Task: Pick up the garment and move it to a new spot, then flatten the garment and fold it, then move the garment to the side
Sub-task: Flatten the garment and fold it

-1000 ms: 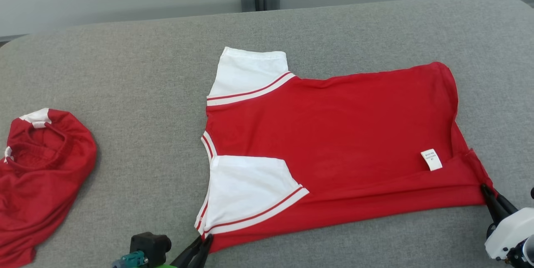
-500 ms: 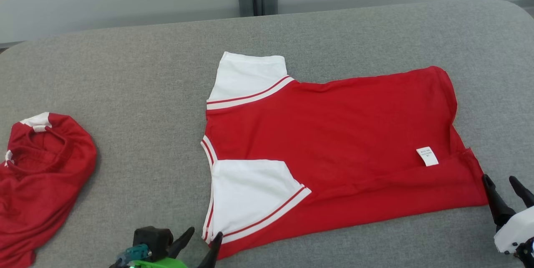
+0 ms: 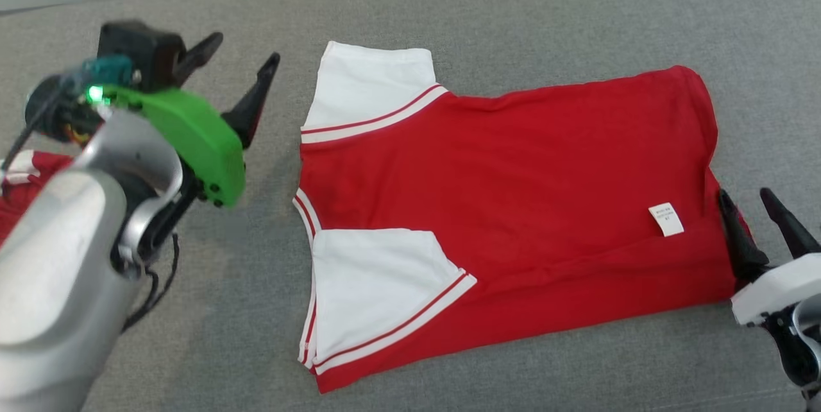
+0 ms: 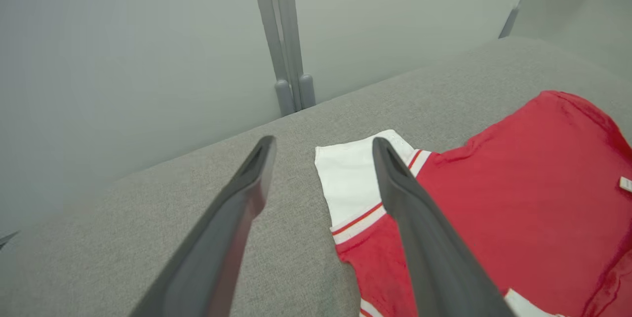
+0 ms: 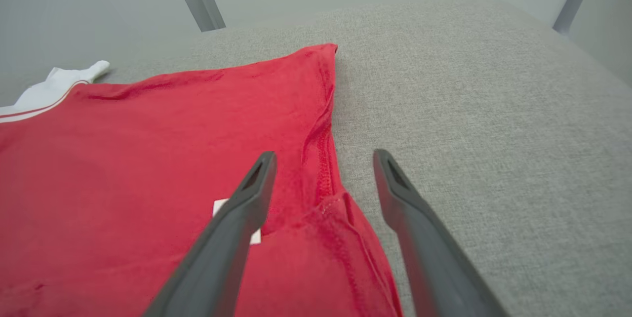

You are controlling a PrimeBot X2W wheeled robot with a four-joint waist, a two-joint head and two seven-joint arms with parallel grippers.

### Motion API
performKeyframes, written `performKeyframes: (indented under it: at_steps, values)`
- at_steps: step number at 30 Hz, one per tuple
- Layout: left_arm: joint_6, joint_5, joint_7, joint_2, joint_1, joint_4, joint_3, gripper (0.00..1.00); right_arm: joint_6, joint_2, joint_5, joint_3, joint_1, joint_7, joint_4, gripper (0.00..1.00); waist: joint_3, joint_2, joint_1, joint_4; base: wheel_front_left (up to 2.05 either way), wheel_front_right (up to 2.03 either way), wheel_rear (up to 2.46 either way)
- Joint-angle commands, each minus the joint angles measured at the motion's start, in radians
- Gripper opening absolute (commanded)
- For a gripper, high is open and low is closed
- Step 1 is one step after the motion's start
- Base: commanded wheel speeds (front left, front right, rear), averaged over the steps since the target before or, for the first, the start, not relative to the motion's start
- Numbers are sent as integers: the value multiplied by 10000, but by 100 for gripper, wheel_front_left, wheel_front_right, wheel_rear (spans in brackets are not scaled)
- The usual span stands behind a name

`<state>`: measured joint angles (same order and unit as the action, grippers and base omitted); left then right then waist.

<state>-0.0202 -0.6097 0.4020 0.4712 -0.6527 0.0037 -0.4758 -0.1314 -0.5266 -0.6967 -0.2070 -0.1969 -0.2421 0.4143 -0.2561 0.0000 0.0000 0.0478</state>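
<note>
Garment (image 3: 513,206), red with white sleeves, lies partly folded in the middle of a gray fabric-covered table (image 3: 545,8). Its collar points toward the robot's left and its hem toward the right, with a small white label (image 3: 666,219) near the hem. The left gripper (image 3: 244,47) hangs above the table just left of the far sleeve, its two dark fingers spread apart and holding nothing. The right gripper (image 3: 744,194) sits at the hem's edge, fingers also spread and empty, one over red cloth, the other over bare table. A second red cloth (image 3: 16,197) lies crumpled at the far left, partly behind the left arm.
</note>
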Motion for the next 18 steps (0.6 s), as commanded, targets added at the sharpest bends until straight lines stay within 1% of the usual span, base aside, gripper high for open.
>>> performKeyframes:
  at_steps: [1,2,4,6,10,13,18]
  values:
    - [-258,39,405,15,-798,492,-122,100,17,65,121,-6,-292,123,-116,100,-961,0,0,388,0,0,0]
    - [-443,38,858,13,-1428,989,-263,100,17,62,192,-35,-481,201,-197,100,-1168,0,0,506,0,0,0]
    - [-654,-70,1533,-124,-2451,1804,-435,100,17,89,312,-96,-813,318,-331,100,-1492,0,0,719,0,0,0]
    - [-779,-204,1985,-305,-3311,2635,-554,100,17,130,387,-120,-1098,391,-419,100,-1762,0,0,916,0,0,0]
    - [-934,-308,2572,-503,-4365,3988,-841,100,17,287,491,-165,-1582,397,-473,100,-2195,0,0,1310,0,0,0]
    - [-1011,-389,2853,-592,-4777,4719,-1025,100,17,388,503,-209,-1850,329,-410,100,-2429,0,0,1593,0,0,0]
    - [-1058,-400,2766,-492,-5144,5542,-1230,100,17,507,442,-268,-2147,182,-297,100,-2760,0,0,2008,0,0,0]
